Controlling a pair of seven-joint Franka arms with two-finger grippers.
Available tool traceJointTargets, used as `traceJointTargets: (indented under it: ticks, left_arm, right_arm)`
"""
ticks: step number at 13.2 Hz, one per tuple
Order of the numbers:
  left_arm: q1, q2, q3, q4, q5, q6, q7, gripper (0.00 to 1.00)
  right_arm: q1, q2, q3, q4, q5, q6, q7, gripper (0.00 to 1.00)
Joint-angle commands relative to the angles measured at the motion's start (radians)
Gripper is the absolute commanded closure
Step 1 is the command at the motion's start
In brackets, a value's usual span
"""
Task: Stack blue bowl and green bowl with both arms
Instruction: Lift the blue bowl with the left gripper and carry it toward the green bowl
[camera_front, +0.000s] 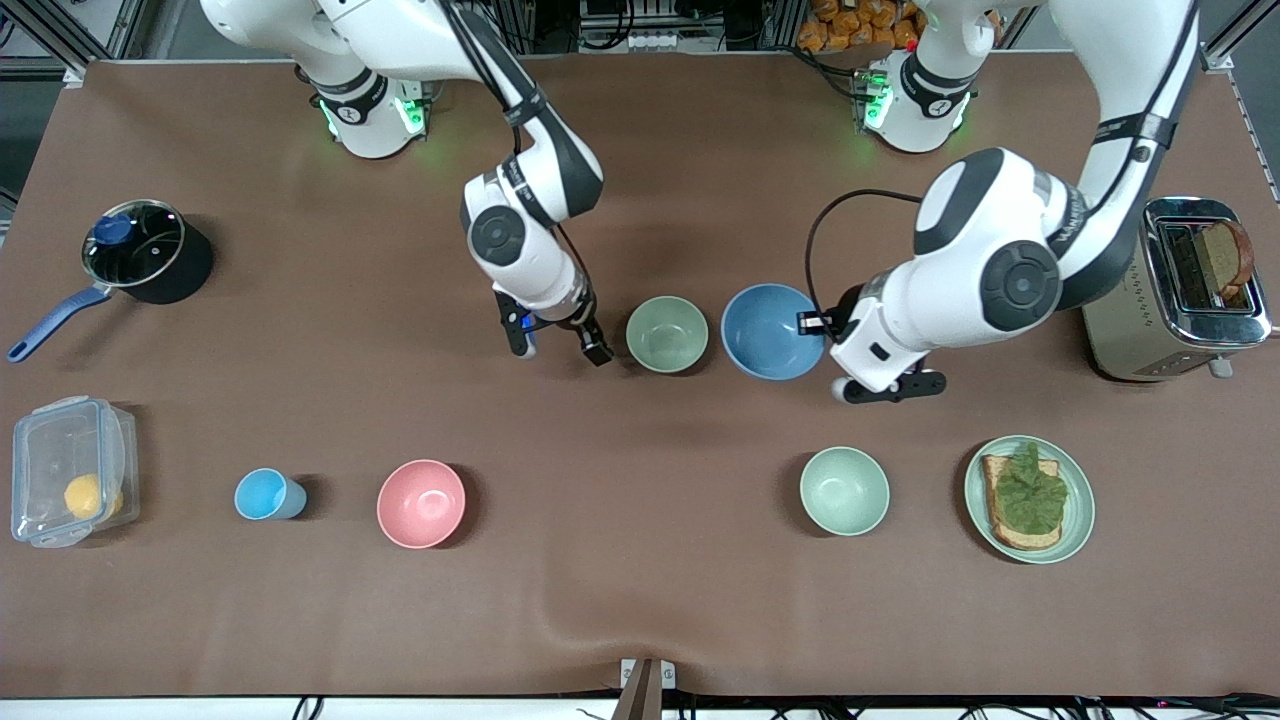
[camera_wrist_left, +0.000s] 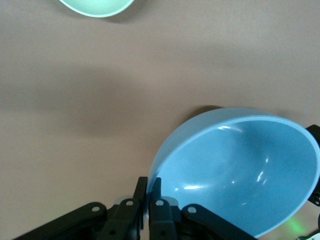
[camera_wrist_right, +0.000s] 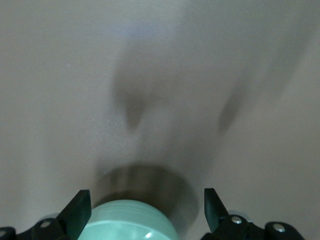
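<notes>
Left gripper (camera_wrist_left: 148, 200) pinches the blue bowl (camera_front: 771, 331) rim, beside the green bowl (camera_front: 667, 334) (right gripper (camera_front: 556, 340) spread, empty).

Arm shells: glossy white, rounded, with dark grey bands at the joints.
Joint caps: round dark grey discs on the elbow housings.
Bases: white, each ringed in black and lit by small green lights.
Cables: black, running along both arms, one looping free by the left wrist.
Left claw (camera_front: 826, 332): black fingers, silver screws.
Right claw (camera_front: 560, 345): black fingers, silver screws.
</notes>
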Motion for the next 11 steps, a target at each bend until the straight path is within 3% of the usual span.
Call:
traceJointTargets:
  ticks: [1, 3, 7, 11]
  left_arm:
    - [-0.005, 0.025, -0.001, -0.004, -0.010, 0.014, -0.014, 1.00]
    - [-0.005, 0.025, -0.001, -0.037, -0.008, 0.063, -0.014, 1.00]
    - [-0.024, 0.036, -0.001, -0.097, -0.010, 0.126, -0.022, 1.00]
    - [-0.065, 0.036, 0.001, -0.106, -0.008, 0.129, -0.074, 1.00]
  right_arm:
    - [-0.032, 0.020, 0.015, 0.001, 0.095, -0.004, 0.003, 0.00]
    - [-0.050, 0.056, 0.016, 0.011, 0.173, -0.004, -0.019, 0.00]
    - [-0.038, 0.106, 0.018, 0.050, 0.424, 0.013, -0.189, 0.00]
    - [-0.012, 0.148, 0.022, 0.062, 0.488, 0.091, -0.207, 0.00]
